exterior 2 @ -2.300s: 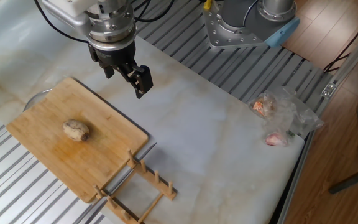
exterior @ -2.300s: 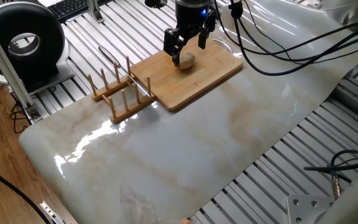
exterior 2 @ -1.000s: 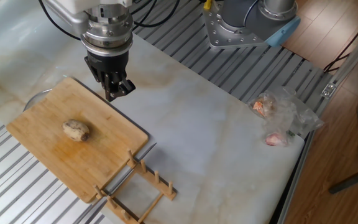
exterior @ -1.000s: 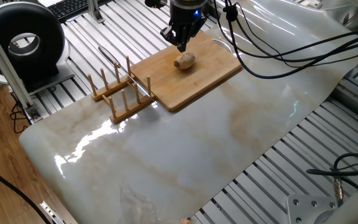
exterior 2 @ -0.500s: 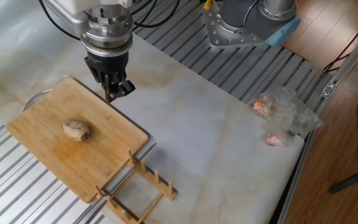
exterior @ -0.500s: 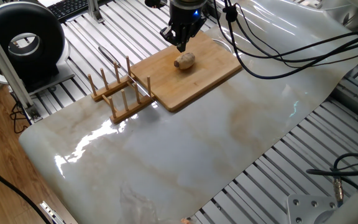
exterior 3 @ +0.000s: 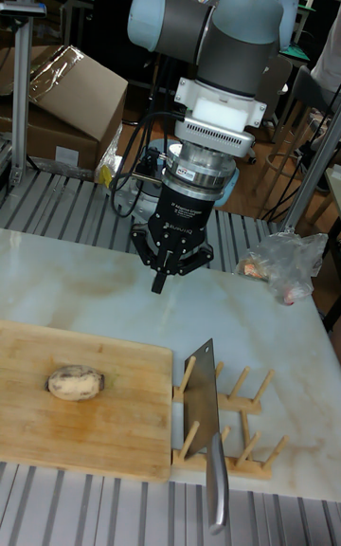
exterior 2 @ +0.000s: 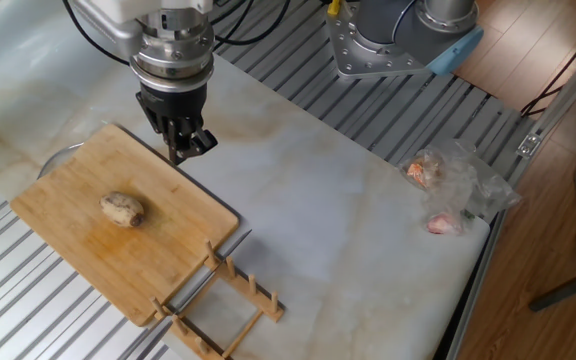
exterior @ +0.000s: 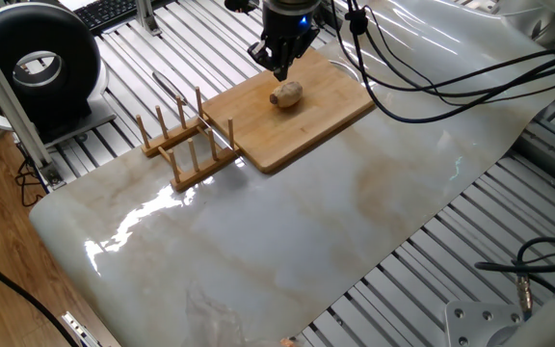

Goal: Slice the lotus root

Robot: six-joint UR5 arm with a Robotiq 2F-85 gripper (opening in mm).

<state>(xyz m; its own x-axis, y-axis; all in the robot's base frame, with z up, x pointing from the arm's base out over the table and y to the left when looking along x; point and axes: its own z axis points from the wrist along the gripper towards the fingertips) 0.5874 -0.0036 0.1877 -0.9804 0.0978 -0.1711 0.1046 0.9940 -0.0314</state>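
Cleaver (exterior 3: 206,413) in rack (exterior 3: 227,432), bagged scraps (exterior 2: 450,185) aside, hand (exterior 3: 161,282) closed

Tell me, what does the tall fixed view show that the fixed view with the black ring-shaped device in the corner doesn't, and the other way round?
Only the tall view shows the broad side of the cleaver resting in the wooden rack and the cardboard box behind. Only the view with the black ring device shows that device and a keyboard. Both show the lotus root lying on the bamboo board, untouched, with the gripper shut above the table beside the board.
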